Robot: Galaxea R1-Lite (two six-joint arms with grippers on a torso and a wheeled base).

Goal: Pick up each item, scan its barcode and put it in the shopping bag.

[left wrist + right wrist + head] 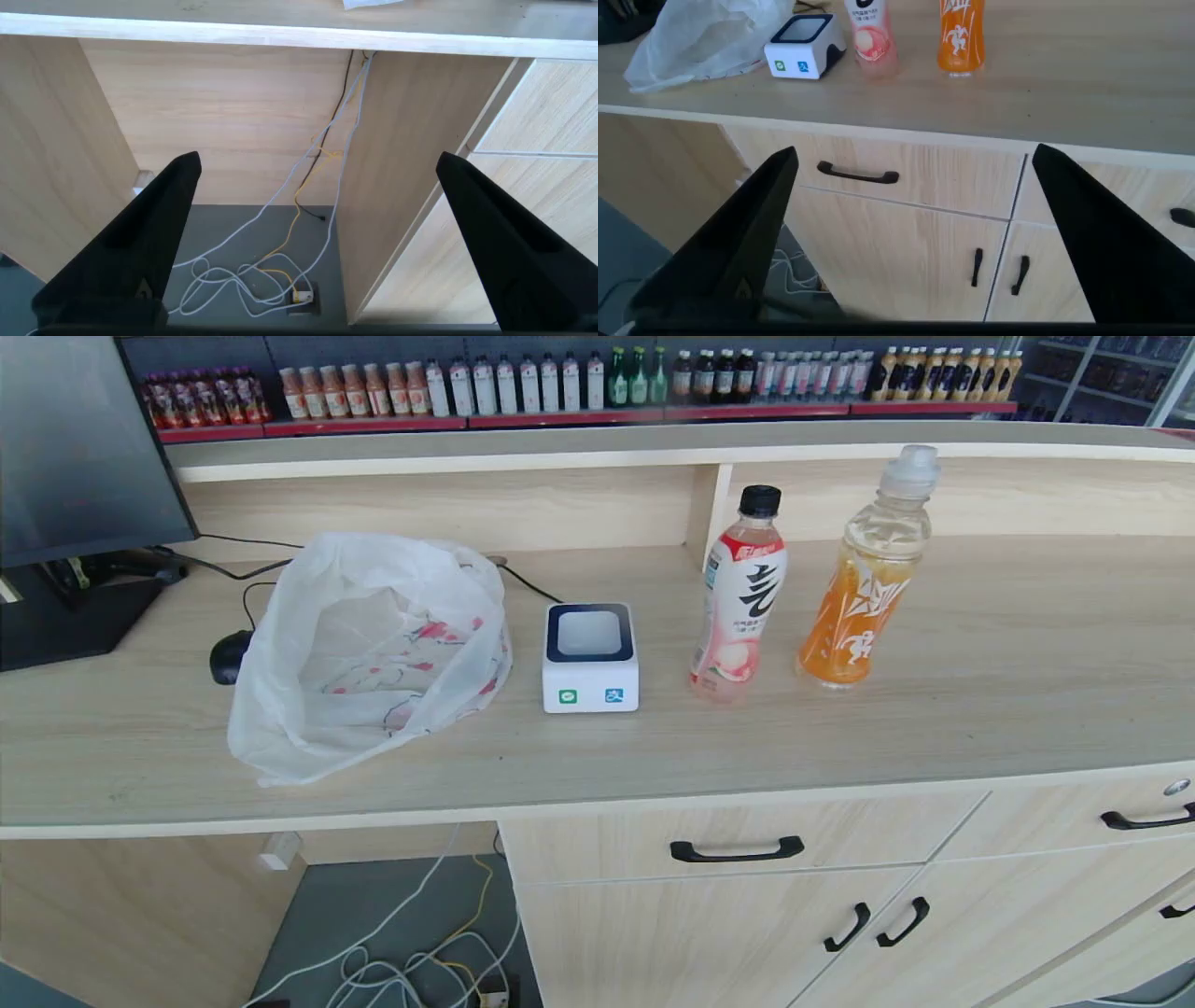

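Note:
Two bottles stand upright on the wooden counter [980,663]: a pink peach drink bottle [738,597] with a black cap, and to its right an orange drink bottle [864,579] with a clear cap. Left of them sits the white barcode scanner [590,658], and further left the white plastic shopping bag [369,653] lies with its mouth wide. My left gripper [318,243] is open in front of the counter edge, facing the gap under it. My right gripper [910,243] is open in front of the drawers, with the pink bottle [868,37], orange bottle [962,37], scanner [799,51] and bag [710,37] ahead of it.
A black mouse [229,656] lies left of the bag, and a dark monitor [84,448] stands at the far left. A raised shelf ledge [653,443] runs behind the counter. Drawers with black handles [738,849] sit below, and loose cables [271,271] lie on the floor.

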